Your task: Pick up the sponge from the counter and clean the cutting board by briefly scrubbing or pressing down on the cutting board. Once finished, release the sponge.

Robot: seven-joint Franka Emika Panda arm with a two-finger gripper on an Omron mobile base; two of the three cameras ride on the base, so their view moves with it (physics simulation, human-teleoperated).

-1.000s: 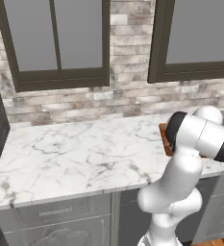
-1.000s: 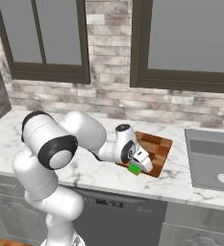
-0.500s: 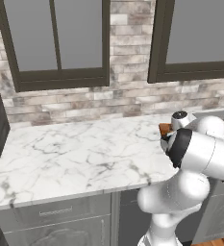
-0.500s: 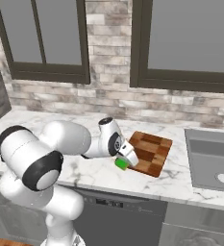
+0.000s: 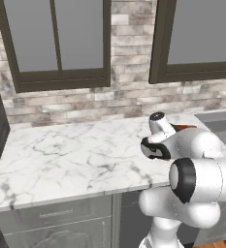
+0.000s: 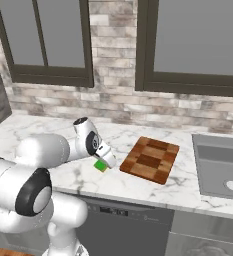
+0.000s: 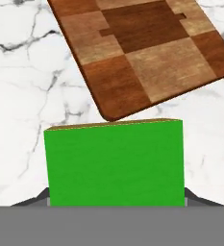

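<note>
Right base view: my end effector point(image 6: 104, 161) sits low over the table point(image 6: 48, 130), pinching the sponge point(image 6: 101, 165) just beside the near left corner of the board point(image 6: 150, 159). The sponge is off the board, over bare marble; I cannot tell from this angle whether its underside touches the table or hangs just above it.

Hand view: the sponge point(image 7: 114, 162) shows its green face square to the camera, with a thin yellow edge along its top. The dark tips are barely visible at its two lower corners, so I read the jaws as pressed against its sides. Past it lies the board point(image 7: 142, 48), its rounded corner nearest the sponge, with marble point(image 7: 22, 77) between the two.

Left base view: the arm's own bulk covers most of the work area; a sliver of board point(image 5: 184, 127) shows behind the wrist.

The sponge is carried with its broad face forward and low, which suits setting it down on the marble rather than dropping it from above. My judgement: the pick-up is done, and so is the scrub. The next move calls for a short travel further left, away from the board, and only after that a release on the counter.
</note>
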